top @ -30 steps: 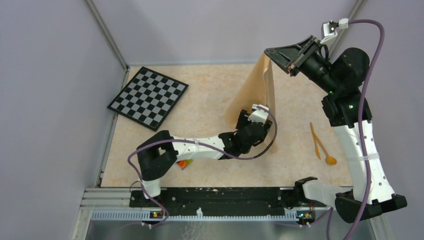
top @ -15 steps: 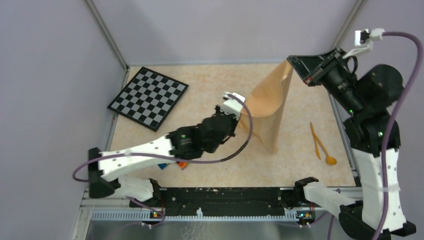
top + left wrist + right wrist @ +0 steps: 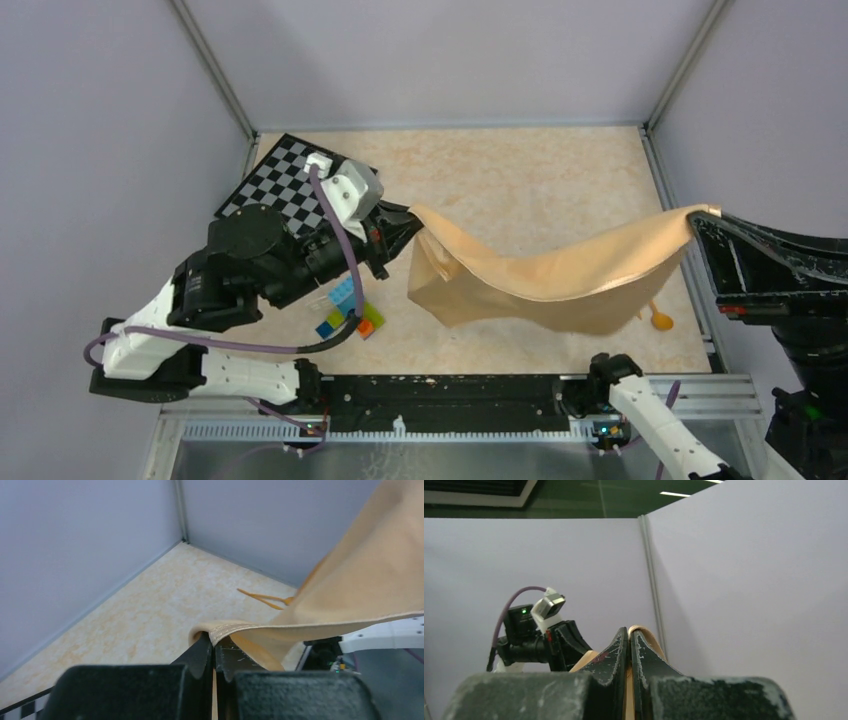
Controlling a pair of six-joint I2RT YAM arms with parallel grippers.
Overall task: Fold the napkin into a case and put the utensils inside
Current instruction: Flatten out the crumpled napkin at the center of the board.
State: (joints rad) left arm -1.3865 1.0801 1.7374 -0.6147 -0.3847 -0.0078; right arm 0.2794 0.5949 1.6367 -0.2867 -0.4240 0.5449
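Both jaws tight on napkin (image 3: 540,285)

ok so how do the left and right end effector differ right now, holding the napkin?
The left end effector sits over the table by the checkerboard; the right end effector is at the table's right edge. The left wrist view looks down at the tabletop; the right wrist view faces walls and ceiling, so the right one tilts upward. Shared: both are shut on the napkin, which sags between them.
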